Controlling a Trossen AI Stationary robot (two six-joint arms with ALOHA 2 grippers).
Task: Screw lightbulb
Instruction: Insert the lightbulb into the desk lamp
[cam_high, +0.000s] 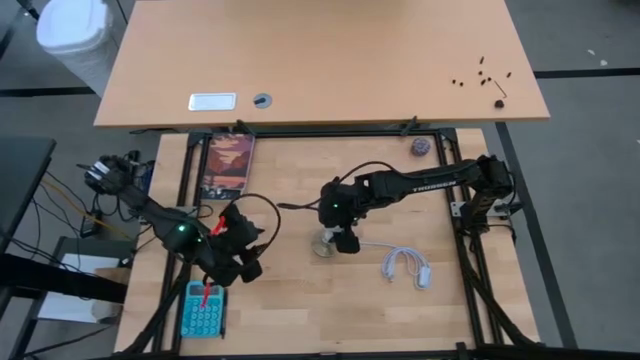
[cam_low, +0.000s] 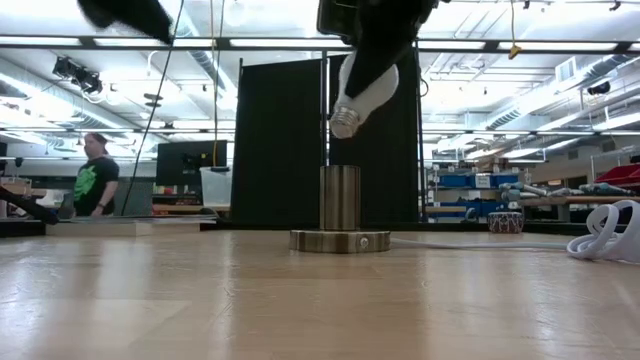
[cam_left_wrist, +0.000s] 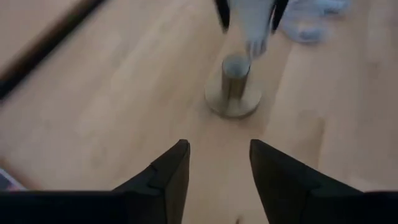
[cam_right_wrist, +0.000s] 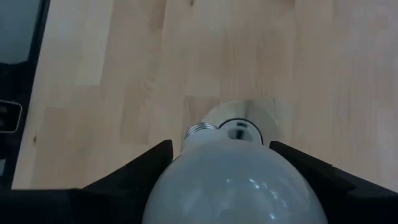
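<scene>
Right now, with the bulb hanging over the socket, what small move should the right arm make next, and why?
Probably straighten the lightbulb and lower it: the right tool holds it tilted, its screw base above the socket, slightly off-centre and not touching. The left tool moves nearby, empty.

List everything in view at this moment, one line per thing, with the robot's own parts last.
lightbulb: one, white with silvery screw base, held tilted just above the socket, not yet in it
socket: one, metallic cylinder on a round base, middle of the table
cord: one, white, coiled on the table right of the socket
calculator: one, teal, near front left edge
book: one, reddish cover, back left of the table
ball: one, small, purplish-grey, back right
person: one, green shirt, in the room behind
left gripper: dark, jaws apart, empty, above the calculator
right gripper: dark, closed on the lightbulb over the socket
</scene>
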